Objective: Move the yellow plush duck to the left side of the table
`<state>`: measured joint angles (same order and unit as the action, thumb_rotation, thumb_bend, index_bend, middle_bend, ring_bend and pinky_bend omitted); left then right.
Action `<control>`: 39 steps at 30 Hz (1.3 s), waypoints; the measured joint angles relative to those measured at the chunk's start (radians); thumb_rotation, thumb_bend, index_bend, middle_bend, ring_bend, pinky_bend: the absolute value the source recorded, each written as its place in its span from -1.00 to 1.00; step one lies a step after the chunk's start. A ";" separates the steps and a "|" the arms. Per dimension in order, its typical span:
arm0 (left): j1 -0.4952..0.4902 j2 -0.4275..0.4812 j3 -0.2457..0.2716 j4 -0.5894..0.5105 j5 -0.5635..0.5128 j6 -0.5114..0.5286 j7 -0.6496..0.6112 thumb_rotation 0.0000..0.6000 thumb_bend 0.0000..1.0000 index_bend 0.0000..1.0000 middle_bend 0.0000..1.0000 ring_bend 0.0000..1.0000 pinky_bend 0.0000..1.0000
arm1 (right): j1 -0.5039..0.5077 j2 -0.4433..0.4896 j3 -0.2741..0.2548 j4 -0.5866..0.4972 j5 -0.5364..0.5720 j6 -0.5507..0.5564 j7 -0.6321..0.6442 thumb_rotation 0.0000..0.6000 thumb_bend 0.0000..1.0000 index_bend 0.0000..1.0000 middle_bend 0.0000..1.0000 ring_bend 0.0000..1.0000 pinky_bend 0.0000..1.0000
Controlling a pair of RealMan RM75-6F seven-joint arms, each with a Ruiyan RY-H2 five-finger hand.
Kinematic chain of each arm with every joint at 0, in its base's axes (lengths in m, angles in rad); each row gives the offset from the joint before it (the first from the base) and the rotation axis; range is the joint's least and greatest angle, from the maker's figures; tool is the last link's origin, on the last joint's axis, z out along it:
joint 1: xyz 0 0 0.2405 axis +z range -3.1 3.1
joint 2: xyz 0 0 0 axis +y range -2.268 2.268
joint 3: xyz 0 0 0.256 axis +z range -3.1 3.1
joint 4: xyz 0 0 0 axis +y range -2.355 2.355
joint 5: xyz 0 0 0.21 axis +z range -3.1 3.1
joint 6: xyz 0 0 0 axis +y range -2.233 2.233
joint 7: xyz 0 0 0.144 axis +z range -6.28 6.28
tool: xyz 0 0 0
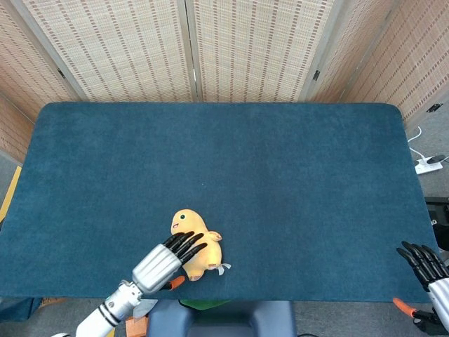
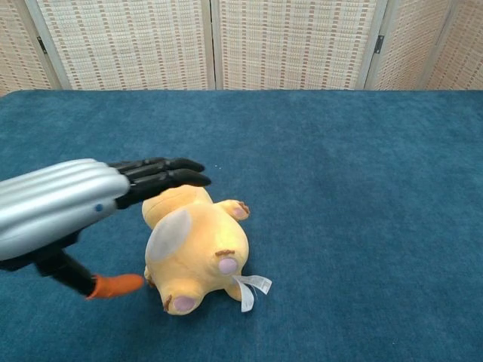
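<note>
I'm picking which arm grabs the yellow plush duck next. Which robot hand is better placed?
The left robot hand. Its fingers are spread directly over the yellow plush duck near the table's front edge, not visibly gripping it. The right robot hand sits off the table's front right corner, well away.

Table (image 1: 280, 161): rectangular top with rounded far corners, covered edge to edge in dark teal-blue, short-pile cloth; surface flat and uniform in colour. The far edge stands near a row of woven folding screens.

Resting directly on the table: one yellow plush duck (image 1: 198, 247), near the front edge and somewhat left of centre. It lies on its back, head toward the far side, pale belly patch up, pink-soled feet toward the front edge. White sewn-in label (image 2: 251, 289) trails from its lower end onto the cloth.
</note>
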<state>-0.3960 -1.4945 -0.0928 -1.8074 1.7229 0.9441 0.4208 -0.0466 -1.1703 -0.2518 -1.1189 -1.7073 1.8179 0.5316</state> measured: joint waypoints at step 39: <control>0.005 0.023 0.189 0.276 0.162 0.521 0.002 1.00 0.25 0.48 0.68 0.47 1.00 | -0.030 0.015 0.061 -0.032 -0.065 -0.066 0.010 1.00 -0.78 -1.00 -1.00 -1.00 -1.00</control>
<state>-0.3912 -1.4712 0.0966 -1.5315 1.8852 1.4654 0.4226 -0.0762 -1.1548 -0.1909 -1.1514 -1.7726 1.7523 0.5415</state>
